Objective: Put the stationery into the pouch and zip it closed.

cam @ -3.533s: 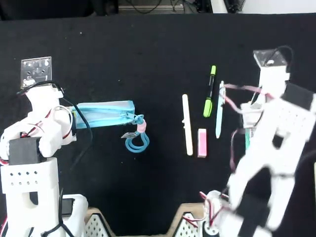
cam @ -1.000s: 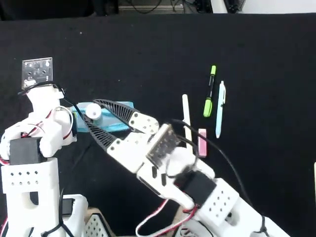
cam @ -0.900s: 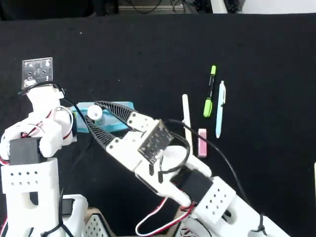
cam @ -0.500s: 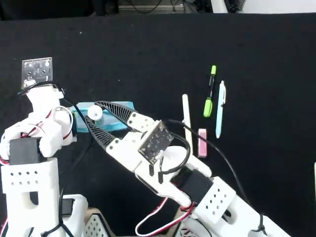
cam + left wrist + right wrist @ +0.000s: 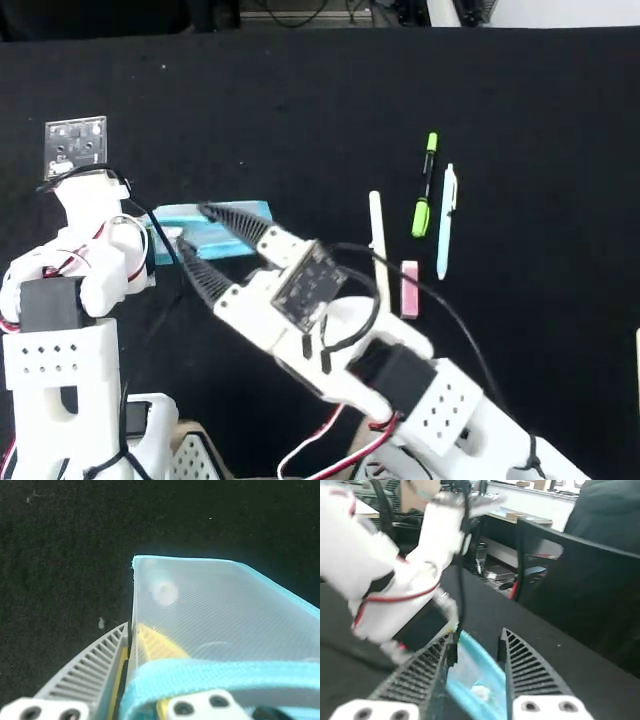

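The light-blue mesh pouch (image 5: 232, 212) lies at the left of the black table. My left gripper (image 5: 160, 243) is shut on its near end, and the mesh (image 5: 210, 610) rises right in front of that wrist's grey finger (image 5: 85, 685). My right gripper (image 5: 192, 230) stands open, its black fingers (image 5: 522, 662) straddling the pouch (image 5: 472, 672). A small white thing (image 5: 165, 592) shows through the mesh. To the right lie a cream ruler (image 5: 377, 232), a pink eraser (image 5: 409, 288), a green highlighter (image 5: 424, 187) and a pale-blue pen (image 5: 445, 220).
A grey square plate (image 5: 75, 140) sits at the back left. The right arm (image 5: 400, 375) stretches across the table's front middle and hides the pouch's zipper end. The left arm's white body (image 5: 395, 575) stands just left of the pouch.
The right arm swung from the pens across to the pouch. A small white round thing seen between its fingers half a second ago now shows there through the mesh, and the fingers have dropped a little lower over the pouch.
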Controlling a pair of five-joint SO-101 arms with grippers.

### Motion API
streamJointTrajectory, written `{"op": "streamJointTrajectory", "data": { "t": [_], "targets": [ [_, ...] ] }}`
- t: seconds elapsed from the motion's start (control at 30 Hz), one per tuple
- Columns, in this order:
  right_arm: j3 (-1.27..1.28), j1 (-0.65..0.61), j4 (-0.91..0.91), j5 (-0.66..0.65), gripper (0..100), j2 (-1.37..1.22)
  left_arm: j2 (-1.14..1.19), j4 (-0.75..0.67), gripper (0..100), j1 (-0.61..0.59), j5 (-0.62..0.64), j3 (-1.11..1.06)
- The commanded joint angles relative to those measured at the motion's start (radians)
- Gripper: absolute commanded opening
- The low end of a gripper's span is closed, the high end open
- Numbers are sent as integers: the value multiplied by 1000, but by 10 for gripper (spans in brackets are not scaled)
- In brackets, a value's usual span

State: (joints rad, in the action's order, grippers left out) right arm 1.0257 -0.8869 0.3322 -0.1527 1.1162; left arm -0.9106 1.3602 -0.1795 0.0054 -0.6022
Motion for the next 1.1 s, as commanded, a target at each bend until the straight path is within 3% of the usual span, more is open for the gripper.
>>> {"op": "streamJointTrajectory", "data": {
  "t": [0.0, 0.27, 0.47, 0.63, 0.8, 1.07],
  "targets": [
    [-200, 118, 143, 8, 127, 8, 8, -2, 30, -13, 9, 13],
    [-351, 477, 405, 8, 127, 231, 8, -2, 30, -13, 9, 13],
    [-243, 683, 479, 8, 127, 278, 8, -2, 30, -12, 9, 13],
    [-25, 769, 436, 8, 128, 153, 8, 0, 30, -13, 9, 13],
    [147, 859, 204, 8, 128, -67, 8, 0, 30, -13, 9, 13],
    [93, 999, 146, 11, 128, -395, 8, -8, 30, -10, 9, -7]
  ]
}}
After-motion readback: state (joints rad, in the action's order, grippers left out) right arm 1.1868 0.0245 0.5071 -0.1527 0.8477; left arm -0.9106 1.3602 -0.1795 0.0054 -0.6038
